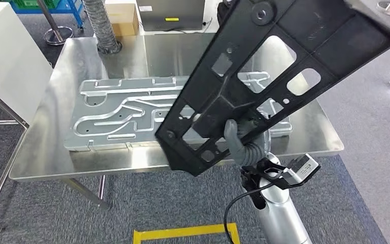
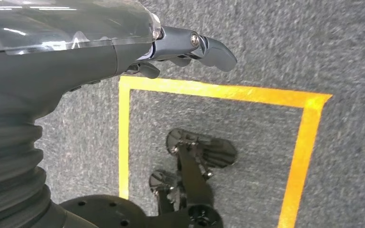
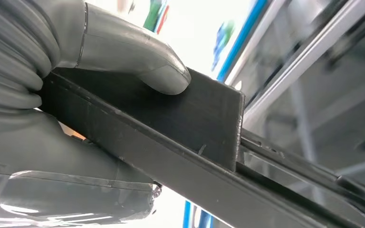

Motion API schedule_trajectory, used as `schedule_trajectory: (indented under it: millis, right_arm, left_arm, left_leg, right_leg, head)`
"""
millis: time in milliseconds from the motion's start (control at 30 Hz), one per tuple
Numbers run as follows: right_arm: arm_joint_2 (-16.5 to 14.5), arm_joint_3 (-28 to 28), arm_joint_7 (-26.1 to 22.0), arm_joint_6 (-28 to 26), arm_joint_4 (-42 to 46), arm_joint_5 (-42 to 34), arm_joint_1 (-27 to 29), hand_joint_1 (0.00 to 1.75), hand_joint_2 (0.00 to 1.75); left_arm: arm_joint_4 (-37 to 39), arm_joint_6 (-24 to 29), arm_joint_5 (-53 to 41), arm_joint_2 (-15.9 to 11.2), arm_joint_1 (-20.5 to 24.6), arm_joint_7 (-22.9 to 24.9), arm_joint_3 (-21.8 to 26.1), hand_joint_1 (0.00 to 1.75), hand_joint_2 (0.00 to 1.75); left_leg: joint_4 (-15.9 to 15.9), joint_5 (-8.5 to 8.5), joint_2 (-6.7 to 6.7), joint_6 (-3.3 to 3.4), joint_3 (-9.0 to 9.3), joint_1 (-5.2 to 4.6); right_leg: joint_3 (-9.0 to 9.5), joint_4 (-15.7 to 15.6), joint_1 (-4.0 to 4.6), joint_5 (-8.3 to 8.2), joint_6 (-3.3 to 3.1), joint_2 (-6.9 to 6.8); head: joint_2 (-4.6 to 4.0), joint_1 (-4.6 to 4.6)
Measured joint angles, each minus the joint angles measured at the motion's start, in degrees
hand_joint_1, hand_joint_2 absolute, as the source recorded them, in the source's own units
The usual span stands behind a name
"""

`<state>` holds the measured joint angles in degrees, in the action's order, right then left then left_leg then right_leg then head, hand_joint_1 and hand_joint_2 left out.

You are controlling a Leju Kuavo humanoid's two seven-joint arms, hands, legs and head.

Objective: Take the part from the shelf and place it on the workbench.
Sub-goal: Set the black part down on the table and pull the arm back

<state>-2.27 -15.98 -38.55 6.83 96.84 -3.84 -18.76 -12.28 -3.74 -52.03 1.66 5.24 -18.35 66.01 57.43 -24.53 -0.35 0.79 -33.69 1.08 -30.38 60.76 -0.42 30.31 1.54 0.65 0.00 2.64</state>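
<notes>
R hand (image 1: 244,145) gripped the black plastic part (image 1: 279,66) near its lower end, thumb wrapped over one face, fingers behind. In the R wrist view the grey thumb (image 3: 138,61) pressed flat on a dark rib of the part (image 3: 180,142), w/ the rest of the hand clamped under it. Part was held up in the air, tilted, long axis running from low near the hand up toward the far right; it's a long flat frame w/ several cutouts & round bosses. It hung above the front right portion of the steel workbench (image 1: 45,132), not touching it.

On the bench lay a pale grey metal plate (image 1: 127,112) w/ raised channels, flat, taking up most of the top; the part overlapped its right end in the head view. On the bench's back left corner: a ribbed hose; behind the bench: a cardboard box (image 1: 122,18), a laptop-like device (image 1: 170,15). Yellow floor tape (image 1: 183,234) just in front of the robot.

L hand (image 2: 185,47) hung by the robot's side over grey carpet & a yellow tape square (image 2: 218,90), holding nothing, fingers loosely extended & apart.
</notes>
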Motion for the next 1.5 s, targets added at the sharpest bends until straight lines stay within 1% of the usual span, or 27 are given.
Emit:
schedule_trajectory:
  millis: [100,133,167,200,267,333,433,500,533,600,633,667,700,767,833,933,1000,1033,1100,1133,1167,1200,1267,1300,1367,1433,1500]
  right_arm:
    - [1.62,5.39,0.83,-7.13,-3.57,3.88,-2.72,1.64,1.75]
    - [2.22,7.28,1.12,-10.1,-4.96,6.3,-3.43,1.64,1.75]
    - [2.78,9.01,1.61,-13.31,-6.37,9.31,-4.16,1.64,1.75]
    - [3.32,10.49,2.26,-16.66,-7.7,12.67,-4.99,1.64,1.75]
    - [4.42,12.91,3.6,-22.96,-10.08,19.57,-6.98,1.64,1.75]
    - [5.29,14.66,5.3,-28.37,-12.07,26.13,-9.26,1.64,1.75]
    - [6.55,15.86,10.24,-34.74,-14.23,38.65,-12.65,1.64,1.75]
    - [7.56,15.62,14.63,-36.71,-16.18,49.38,-15.97,1.64,1.75]
    - [8.01,15.22,16.8,-36.95,-17.47,54.35,-17.98,1.64,1.75]
    - [8.74,13.86,20.92,-36.78,-20.58,63.43,-21.95,1.64,1.75]
    - [8.97,12.96,22.7,-36.52,-22.2,67.66,-23.62,1.64,1.75]
    - [9.15,11.9,24.25,-36.05,-23.87,71.82,-25.11,1.64,1.75]
    - [9.26,10.79,25.47,-35.46,-25.43,75.42,-26.45,1.64,1.75]
    - [9.4,8.22,27.44,-33.77,-28.62,81.74,-29.12,1.64,1.75]
    - [9.42,5.3,28.64,-31.88,-32.25,86.94,-32.05,1.64,1.75]
    - [8.87,0.37,28.75,-29.54,-39.21,91.82,-35.86,1.64,1.75]
    - [7.98,-2.54,28.05,-28.16,-43.79,92.73,-38.22,1.64,1.75]
    - [7.37,-3.91,27.5,-27.37,-46.04,92.86,-39.37,1.64,1.75]
    - [6.0,-6.35,26.35,-26.03,-50.33,92.65,-40.98,1.64,1.75]
    - [5.27,-7.4,25.82,-25.51,-52.35,92.35,-41.27,1.64,1.75]
    - [4.52,-8.25,25.44,-25.11,-54.18,92.0,-41.32,1.64,1.75]
    - [3.71,-8.98,25.27,-24.85,-55.85,91.72,-41.28,1.64,1.75]
    - [2.09,-10.25,25.54,-24.73,-58.75,91.44,-41.18,1.64,1.75]
    - [1.28,-10.84,25.82,-24.79,-60.01,91.36,-41.19,1.64,1.75]
    - [-0.1,-11.82,26.34,-24.85,-62.28,91.19,-41.06,1.64,1.75]
    - [-1.16,-12.6,26.79,-24.78,-64.36,91.05,-40.82,1.64,1.75]
    - [-1.98,-12.99,26.98,-24.67,-66.06,90.67,-40.69,1.64,1.75]
  left_arm:
    - [0.0,-0.03,0.01,0.0,-0.03,-0.23,0.17,0.0,1.75]
    - [0.0,-0.05,0.01,0.0,-0.1,-0.28,0.25,0.0,1.75]
    - [0.0,-0.07,0.01,0.01,-0.2,-0.33,0.35,0.0,1.75]
    - [0.0,-0.07,0.01,0.03,-0.31,-0.4,0.46,0.0,1.75]
    - [0.0,-0.07,0.0,0.19,-0.43,-0.61,0.66,0.0,1.75]
    - [0.0,-0.06,-0.05,0.38,-0.34,-0.9,0.86,0.0,1.75]
    - [0.0,-0.04,-0.1,0.46,-0.21,-1.47,1.08,0.0,1.75]
    - [0.0,-0.06,-0.16,0.5,-0.08,-1.73,1.11,0.0,1.75]
    - [0.0,-0.08,-0.22,0.52,0.04,-1.78,1.11,0.0,1.75]
    - [0.0,-0.09,-0.4,0.6,0.2,-1.82,1.11,0.0,1.75]
    - [0.0,-0.1,-0.54,0.6,0.22,-1.82,1.11,0.0,1.75]
    - [0.0,-0.1,-0.73,0.6,0.24,-1.82,1.11,0.0,1.75]
    - [0.0,-0.13,-0.94,0.59,0.29,-1.81,1.11,0.0,1.75]
    - [0.0,-0.19,-1.37,0.55,0.52,-1.75,1.1,0.0,1.75]
    - [0.0,-0.3,-1.78,0.5,0.96,-1.54,1.07,0.0,1.75]
    - [0.0,-0.37,-2.3,0.52,1.53,-1.12,0.95,0.0,1.75]
    - [0.0,-0.38,-2.51,0.59,1.89,-0.88,0.88,0.0,1.75]
    - [0.0,-0.4,-2.58,0.63,2.12,-0.76,0.87,0.0,1.75]
    - [0.0,-0.49,-2.62,0.62,2.54,-0.61,0.84,0.0,1.75]
    - [0.0,-0.54,-2.65,0.62,2.7,-0.51,0.8,0.0,1.75]
    - [0.0,-0.6,-2.71,0.63,2.8,-0.41,0.73,0.0,1.75]
    - [0.0,-0.66,-2.77,0.66,2.86,-0.33,0.62,0.0,1.75]
    - [0.0,-0.73,-2.96,0.77,2.92,-0.22,0.31,0.0,1.75]
    - [0.0,-0.74,-3.05,0.8,2.99,-0.21,0.17,0.0,1.75]
    - [0.0,-0.74,-3.18,0.82,3.15,-0.13,-0.03,0.0,1.75]
    - [0.0,-0.74,-3.21,0.81,3.24,-0.01,-0.16,0.0,1.75]
    - [0.0,-0.74,-3.23,0.84,3.27,0.15,-0.29,0.0,1.75]
  left_leg:
    - [-0.02,-0.74,-0.05,0.6,0.6,-0.13]
    - [-0.01,-1.08,-0.12,0.67,0.95,-0.21]
    - [0.0,-1.47,-0.2,0.7,1.45,-0.3]
    - [0.0,-1.9,-0.26,0.68,2.07,-0.4]
    - [-0.02,-2.78,-0.3,0.5,3.38,-0.62]
    - [-0.12,-3.4,-0.22,0.07,3.9,-0.75]
    - [0.11,-3.66,-0.03,-0.83,4.06,-0.9]
    - [2.61,-5.03,0.01,-1.4,3.16,-0.92]
    - [5.5,-6.49,0.02,-1.66,1.63,-0.8]
    - [12.94,-9.52,0.02,-2.13,-2.77,-0.58]
    - [15.55,-10.14,0.02,-2.26,-4.65,-0.51]
    - [16.16,-9.56,0.02,-2.32,-5.62,-0.5]
    - [14.58,-7.83,0.02,-2.24,-5.51,-0.51]
    - [6.86,-2.5,0.08,-1.68,-2.94,-0.66]
    - [0.89,0.0,0.2,-0.95,-0.96,-1.02]
    - [-0.61,0.73,0.21,-0.12,-0.55,-1.15]
    - [-1.29,1.29,0.23,0.26,-0.25,-0.77]
    - [-1.56,1.44,0.26,0.37,-0.11,-0.58]
    - [-1.59,1.42,0.25,0.47,-0.07,-0.53]
    - [-1.54,1.35,0.2,0.43,-0.05,-0.46]
    - [-1.43,1.24,0.12,0.34,-0.04,-0.36]
    - [-1.24,1.08,0.02,0.16,-0.03,-0.24]
    - [-0.64,0.55,-0.13,-0.42,-0.03,0.0]
    - [-0.28,0.26,-0.16,-0.78,-0.1,0.01]
    - [0.04,-0.09,-0.15,-1.45,-0.25,-0.06]
    - [-0.08,-0.17,-0.13,-2.14,-0.2,0.0]
    - [0.93,-1.09,-0.04,-2.74,-0.52,0.18]
  right_leg:
    - [-7.03,10.67,-0.14,3.81,0.64,-0.14]
    - [-8.98,12.81,-0.17,3.99,0.7,-0.17]
    - [-9.95,12.88,-0.18,2.97,0.61,-0.2]
    - [-9.83,10.73,-0.14,0.78,0.36,-0.23]
    - [-7.81,3.04,0.19,-4.83,-0.56,-0.36]
    - [-6.47,-2.12,0.67,-7.49,-1.4,-0.52]
    - [-5.97,-3.28,0.71,-7.59,-2.2,-0.43]
    - [-5.18,-3.75,0.32,-7.32,-2.73,-0.34]
    - [-4.88,-3.89,0.25,-7.21,-2.94,-0.32]
    - [-4.7,-3.84,0.37,-6.93,-3.29,-0.23]
    - [-4.62,-3.79,0.47,-6.8,-3.36,-0.15]
    - [-4.45,-3.74,0.57,-6.64,-3.39,-0.08]
    - [-4.21,-3.69,0.67,-6.45,-3.37,-0.02]
    - [-3.61,-3.64,0.84,-6.04,-3.29,0.0]
    - [-3.55,-3.57,0.91,-5.9,-3.0,0.02]
    - [-3.88,-3.57,0.92,-5.85,-2.14,0.01]
    - [-4.59,-2.04,0.85,-4.74,-1.46,-0.07]
    - [-5.77,0.42,0.71,-3.39,-1.1,-0.13]
    - [-9.6,8.09,0.17,-0.17,-0.41,-0.22]
    - [-11.39,11.35,-0.1,0.69,-0.14,-0.28]
    - [-12.34,12.74,-0.37,0.49,0.1,-0.33]
    - [-12.17,11.8,-0.6,-0.78,0.28,-0.38]
    - [-9.07,4.5,-0.93,-4.79,0.46,-0.55]
    - [-7.48,0.96,-0.85,-6.13,0.35,-0.6]
    - [-6.07,-2.24,-0.56,-6.71,-0.29,-0.54]
    - [-6.1,-2.29,-0.33,-6.65,-1.2,-0.39]
    - [-5.84,-2.69,-0.38,-6.76,-2.06,-0.38]
  head:
    - [0.0,0.0]
    - [0.0,0.0]
    - [0.0,0.0]
    - [0.0,0.0]
    - [0.0,0.01]
    - [0.0,-0.03]
    - [0.0,-0.01]
    - [0.0,-0.01]
    - [0.0,-0.01]
    - [0.0,-0.01]
    - [0.0,0.0]
    - [0.0,0.0]
    - [0.0,0.0]
    - [0.0,-0.01]
    - [0.0,-0.01]
    - [0.0,0.0]
    - [0.0,-0.01]
    - [0.0,-0.01]
    - [0.0,-0.01]
    - [0.0,-0.02]
    - [0.0,-0.02]
    - [0.0,-0.02]
    - [0.0,-0.02]
    - [0.0,-0.01]
    - [0.0,0.01]
    - [0.0,0.01]
    - [0.0,0.01]
